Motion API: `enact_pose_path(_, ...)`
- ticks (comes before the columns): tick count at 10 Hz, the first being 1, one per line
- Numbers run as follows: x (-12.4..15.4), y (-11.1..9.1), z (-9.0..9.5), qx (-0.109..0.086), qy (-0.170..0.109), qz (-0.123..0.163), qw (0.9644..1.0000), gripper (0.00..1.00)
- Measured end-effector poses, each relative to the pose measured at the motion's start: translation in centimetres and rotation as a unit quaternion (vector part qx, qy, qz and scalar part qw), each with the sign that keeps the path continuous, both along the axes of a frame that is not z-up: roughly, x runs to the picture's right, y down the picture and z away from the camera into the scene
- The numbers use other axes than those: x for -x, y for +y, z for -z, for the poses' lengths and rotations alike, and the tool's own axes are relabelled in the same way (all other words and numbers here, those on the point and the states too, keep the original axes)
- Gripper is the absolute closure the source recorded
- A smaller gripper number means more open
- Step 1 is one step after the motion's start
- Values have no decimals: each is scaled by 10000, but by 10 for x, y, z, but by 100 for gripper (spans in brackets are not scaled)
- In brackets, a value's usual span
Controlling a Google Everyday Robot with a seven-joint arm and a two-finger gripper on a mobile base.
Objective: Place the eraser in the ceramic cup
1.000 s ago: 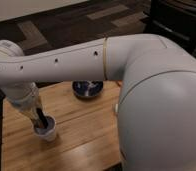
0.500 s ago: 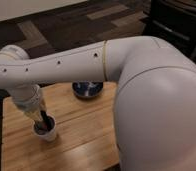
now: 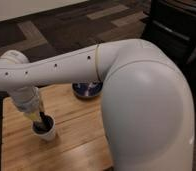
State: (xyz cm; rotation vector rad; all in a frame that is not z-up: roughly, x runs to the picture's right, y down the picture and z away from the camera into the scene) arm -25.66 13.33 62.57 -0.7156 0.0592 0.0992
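Note:
The white ceramic cup [image 3: 46, 131] stands on the wooden table [image 3: 76, 135] at the left front. My gripper [image 3: 41, 120] points down toward the cup's mouth from above left, its dark tips above the rim. Something dark fills the cup's opening under the tips; I cannot tell the eraser apart from the gripper there. My white arm stretches from the right across the table to the cup.
A dark blue shiny bowl [image 3: 87, 90] sits at the table's far edge, partly behind my arm. My large white body [image 3: 146, 110] covers the right side of the table. Dark patterned carpet lies beyond the table.
The arm has shifted slightly left and the gripper has sunk a little closer to the cup. The cup and bowl have not moved.

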Motion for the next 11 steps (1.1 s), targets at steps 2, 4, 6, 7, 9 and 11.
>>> enact_pose_path(2, 4, 5, -2, 26, -62, 14, 10000, 98)
enact_pose_path(4, 3, 5, -2, 26, -54, 1, 10000, 75)
enact_pose_path(6, 4, 5, -2, 27, -62, 11, 10000, 48)
enact_pose_path(7, 5, 5, -2, 28, -64, 14, 10000, 39)
enact_pose_path(9, 4, 5, -2, 28, -60, 12, 10000, 21)
enact_pose_path(11, 5, 6, -2, 29, -65, 16, 10000, 20)
